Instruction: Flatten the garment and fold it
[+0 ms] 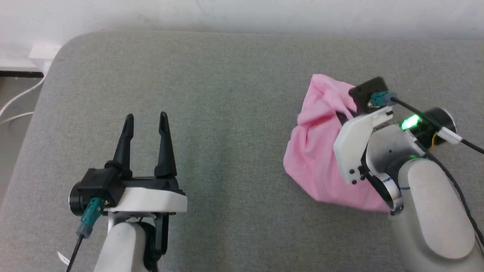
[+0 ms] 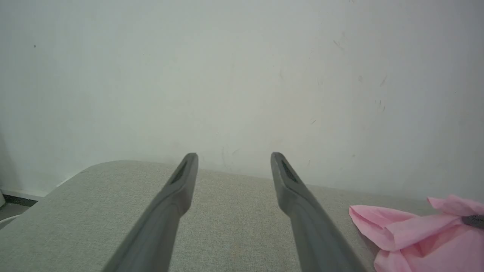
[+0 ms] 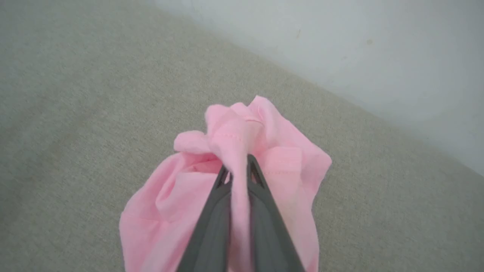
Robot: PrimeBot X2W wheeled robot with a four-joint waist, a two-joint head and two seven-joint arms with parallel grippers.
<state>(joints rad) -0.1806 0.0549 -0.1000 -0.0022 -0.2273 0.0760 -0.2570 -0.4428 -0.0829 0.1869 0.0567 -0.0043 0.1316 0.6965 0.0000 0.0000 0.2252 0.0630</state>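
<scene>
Grey fabric bench (image 1: 227,94), white wall (image 1: 242,11) behind. Crumpled garment (image 1: 317,151) on its right side. My right tool (image 3: 238,166) clenched on a bunched fold, left tool (image 1: 147,121) released, well apart. I'd lift slowly so a hem hangs free for left.

Light is soft, even and fairly bright in every view, with only faint, diffuse shading on the grey pad (image 1: 227,94). The wall (image 1: 264,11) washes out to near white at the top of the head view. A green lamp (image 1: 411,122) glares (its edges bloom). In the right wrist view the garment (image 3: 234,128) looks slightly blurred.
</scene>
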